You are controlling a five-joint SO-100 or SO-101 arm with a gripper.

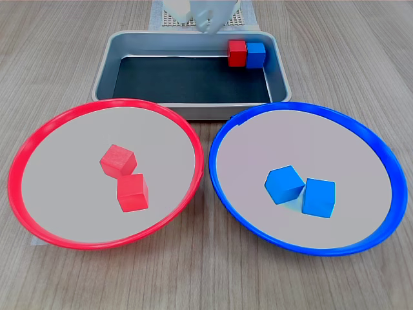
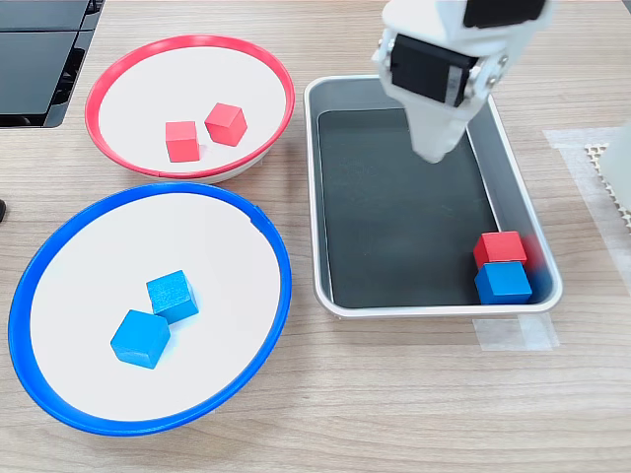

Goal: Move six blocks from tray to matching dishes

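Observation:
The silver tray [image 1: 103,72] [image 2: 314,197] holds one red block [image 1: 237,53] [image 2: 499,247] and one blue block [image 1: 256,55] [image 2: 503,283], touching side by side in a corner. Two red blocks [image 1: 118,160] [image 1: 133,192] lie in the red-rimmed dish [image 1: 116,103] [image 2: 187,41]. Two blue blocks [image 1: 284,184] [image 1: 319,197] rest in the blue-rimmed dish [image 1: 303,106] [image 2: 148,189]. My white gripper [image 2: 434,148] [image 1: 208,24] hangs over the tray's black floor, well away from the two blocks. Its jaws look together, with nothing between them.
Both dishes sit on the wooden table close against one long side of the tray. A white mesh mat [image 2: 613,168] lies beyond the tray by the arm's base. Black flat objects [image 2: 35,59] sit at the second exterior view's top left corner.

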